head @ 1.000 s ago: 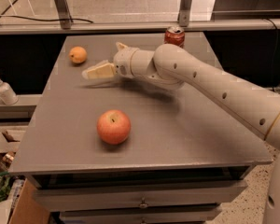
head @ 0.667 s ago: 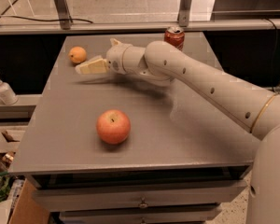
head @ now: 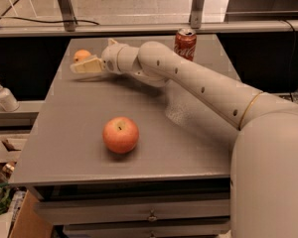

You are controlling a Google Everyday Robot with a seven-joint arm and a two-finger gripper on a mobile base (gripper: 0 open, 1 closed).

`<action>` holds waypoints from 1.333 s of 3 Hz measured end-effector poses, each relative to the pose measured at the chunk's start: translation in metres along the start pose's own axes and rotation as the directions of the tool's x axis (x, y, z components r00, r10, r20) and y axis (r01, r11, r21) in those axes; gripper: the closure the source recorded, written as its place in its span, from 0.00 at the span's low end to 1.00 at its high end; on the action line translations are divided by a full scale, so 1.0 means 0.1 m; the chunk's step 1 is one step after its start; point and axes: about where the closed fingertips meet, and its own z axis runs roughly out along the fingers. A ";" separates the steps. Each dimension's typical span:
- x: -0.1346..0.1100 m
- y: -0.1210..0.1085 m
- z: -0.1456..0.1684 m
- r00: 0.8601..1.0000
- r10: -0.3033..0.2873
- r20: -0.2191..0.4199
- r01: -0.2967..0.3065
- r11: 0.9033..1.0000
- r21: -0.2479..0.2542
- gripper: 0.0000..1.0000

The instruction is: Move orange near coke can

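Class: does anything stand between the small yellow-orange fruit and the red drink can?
Only the robot's own arm crosses between the small round orange and the red coke can. The gripper is beside the orange; the red-yellow apple lies forward, off that path.

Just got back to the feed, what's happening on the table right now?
The robot's arm stretches across the grey table, with its gripper at the far left corner beside the small round yellow-orange orange. The red aluminium coke can stands at the far edge, well to the right. A larger red-and-yellow apple lies near the front.
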 end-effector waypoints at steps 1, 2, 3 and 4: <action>0.01 0.02 0.10 1.000 0.008 -0.003 -0.008 1.000 -0.009 0.00; 0.04 0.05 0.16 1.000 0.018 -0.008 -0.018 1.000 -0.018 0.00; 0.04 0.10 0.22 1.000 0.016 -0.002 -0.017 0.999 -0.041 0.18; 0.02 0.11 0.25 1.000 0.016 0.004 -0.016 0.999 -0.051 0.42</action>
